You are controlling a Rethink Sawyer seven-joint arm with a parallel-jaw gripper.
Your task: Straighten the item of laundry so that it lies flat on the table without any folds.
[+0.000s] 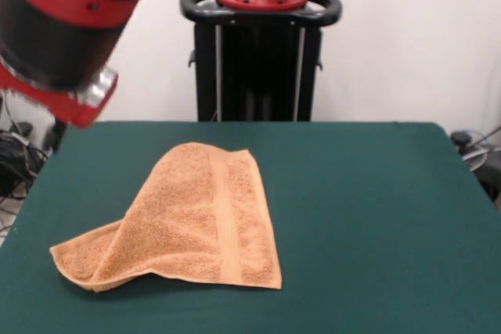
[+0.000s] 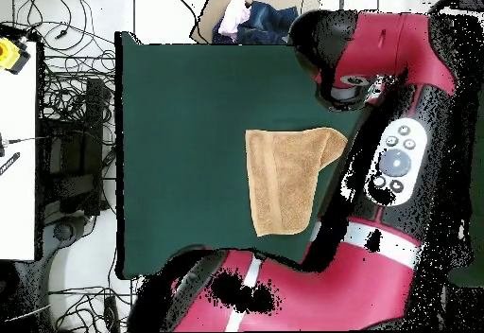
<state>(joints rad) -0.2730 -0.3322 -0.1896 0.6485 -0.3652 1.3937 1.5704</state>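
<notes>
The item of laundry point(image 1: 196, 217), an orange-tan terry towel, lies left of centre on the green table point(image 1: 376, 193). It is bunched into a rough triangle: its top narrows to a rounded hump and its lower left corner is doubled over, with a second layer showing beneath. A flat woven band runs down its right side. From overhead the towel point(image 2: 284, 178) sits close to the table's point(image 2: 180, 112) right edge, next to the arm. A thick red and black arm link point(image 1: 63, 29) hangs over the table's far left corner. Blurred gripper fingers show at the left of the front view.
The black pedestal point(image 1: 258, 60) stands behind the table's far edge. Cables point(image 1: 16, 154) lie on the floor to the left. Overhead, the arm point(image 2: 388, 159) curves along the right side, a heap of clothes point(image 2: 250, 17) lies beyond the top edge, and cables point(image 2: 66, 112) run on the left.
</notes>
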